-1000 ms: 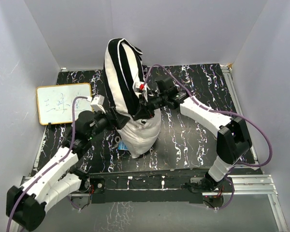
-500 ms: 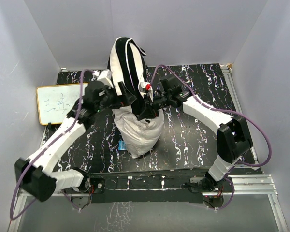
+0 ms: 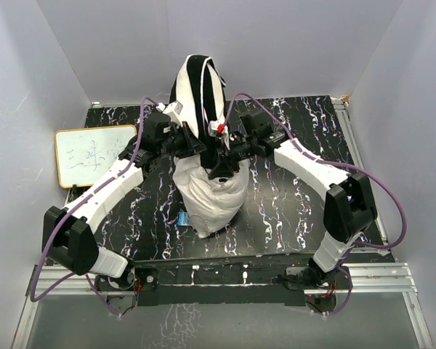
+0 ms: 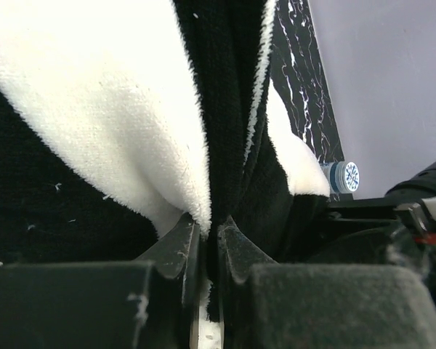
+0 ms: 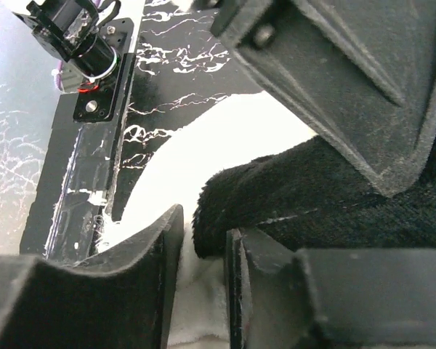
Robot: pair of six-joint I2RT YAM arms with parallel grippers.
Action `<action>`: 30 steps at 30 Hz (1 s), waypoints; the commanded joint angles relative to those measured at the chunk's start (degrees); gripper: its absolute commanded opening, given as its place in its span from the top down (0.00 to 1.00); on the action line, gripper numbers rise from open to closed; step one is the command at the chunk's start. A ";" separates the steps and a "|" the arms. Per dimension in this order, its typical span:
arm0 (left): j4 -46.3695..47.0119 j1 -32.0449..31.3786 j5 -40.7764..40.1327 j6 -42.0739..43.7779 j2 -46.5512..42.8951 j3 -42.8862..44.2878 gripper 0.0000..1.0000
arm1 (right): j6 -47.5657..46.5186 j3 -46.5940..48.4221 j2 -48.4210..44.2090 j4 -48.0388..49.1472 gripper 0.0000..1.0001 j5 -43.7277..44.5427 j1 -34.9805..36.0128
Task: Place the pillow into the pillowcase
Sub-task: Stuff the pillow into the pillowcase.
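The white pillow [image 3: 212, 202] stands on end in the middle of the table, its lower half bare. The black and white striped pillowcase [image 3: 200, 86] covers its upper half and rises to a peak. My left gripper [image 3: 200, 148] presses in from the left at the pillowcase's lower edge. In the left wrist view the left gripper [image 4: 208, 222] is shut on a fold of the striped pillowcase [image 4: 116, 109]. My right gripper [image 3: 222, 166] comes in from the right. Its jaws [image 5: 203, 225] stand slightly apart, with the pillowcase's black hem [image 5: 276, 189] and white pillow fabric [image 5: 203, 145] between them.
A small whiteboard [image 3: 96, 154] lies at the table's left edge. A little blue object [image 3: 182, 217] lies by the pillow's foot. The black marbled table [image 3: 298, 211] is walled on three sides, and both arms crowd round the pillow.
My left arm has swung up from the front left to the pillowcase and closed on it. The pillowcase's peak has shifted right. My right gripper's jaws have parted a little.
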 commanded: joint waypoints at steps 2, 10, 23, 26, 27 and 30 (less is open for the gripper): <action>-2.55 0.00 2.28 1.47 -0.31 0.85 1.00 | -12.15 3.27 -2.07 -14.71 0.52 -0.49 -2.50; 0.56 3.25 7.06 0.09 1.67 0.91 1.00 | -42.48 -4.83 -19.64 -29.10 0.02 0.95 -3.88; 5.93 3.41 19.44 -4.32 6.00 1.32 1.00 | -10.23 -27.36 -8.75 50.30 0.90 58.65 1.42; 8.81 2.33 23.08 -6.65 7.85 -0.44 1.00 | 1.05 -18.03 -3.26 49.40 0.92 63.08 -2.10; 8.88 1.84 23.68 -6.64 8.60 -0.37 1.00 | 3.13 -16.12 -2.13 47.94 0.92 62.37 -3.42; 7.36 1.49 23.71 -5.36 9.19 0.51 1.00 | 4.47 -17.00 -2.31 45.58 0.92 53.66 -7.52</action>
